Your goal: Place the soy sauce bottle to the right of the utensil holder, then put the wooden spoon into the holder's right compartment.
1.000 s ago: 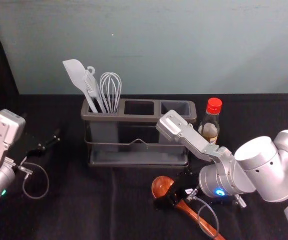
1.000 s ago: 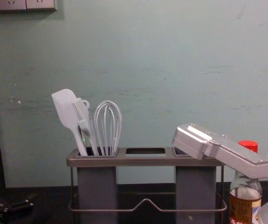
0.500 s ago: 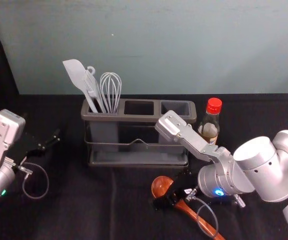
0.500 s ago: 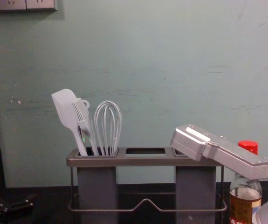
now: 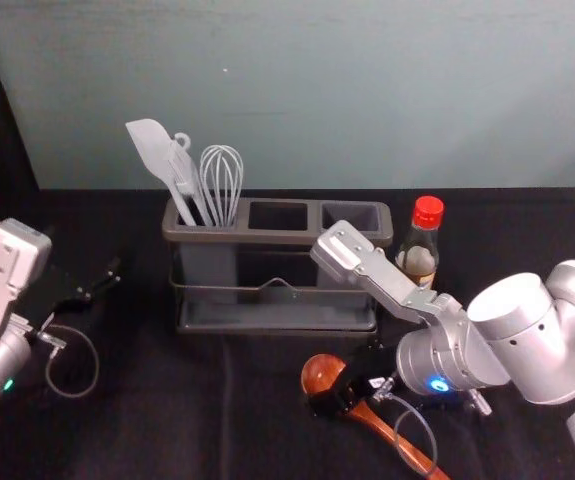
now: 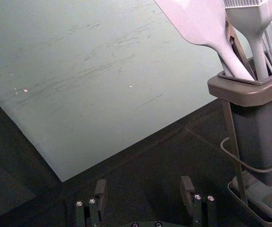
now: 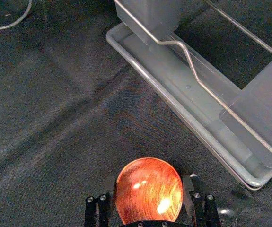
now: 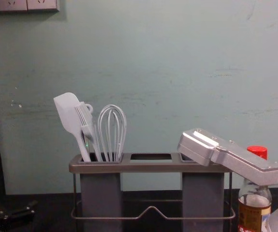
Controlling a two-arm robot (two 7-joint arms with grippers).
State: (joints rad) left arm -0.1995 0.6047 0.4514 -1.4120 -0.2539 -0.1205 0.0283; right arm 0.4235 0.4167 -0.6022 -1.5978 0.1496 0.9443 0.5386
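Right gripper: I have my right gripper (image 5: 341,382) down on the near side of the holder, around the spoon's bowl.
Right jaws: closing around the bowl, one on each side.
Spoon: the reddish-brown wooden spoon (image 5: 320,373) is low over the table, bowl toward the holder, long handle slanting toward the near right; I cannot tell whether it touches the cloth.
Holder: the dark grey plastic utensil holder (image 5: 277,237) with three compartments and a wire rail stands on the table, beyond my spoon.
Left compartment: a pale spatula (image 5: 150,148), a pale brush (image 8: 86,126) and a pale wire whisk (image 5: 220,180) lean upright in it.
Soy sauce: the clear bottle with a red cap and brown label (image 5: 422,240) stands upright just beside the holder, to its right.
Left gripper: my left gripper (image 5: 101,282) is parked left of the holder, its jaws apart.
Table: covered in black cloth (image 5: 167,420).
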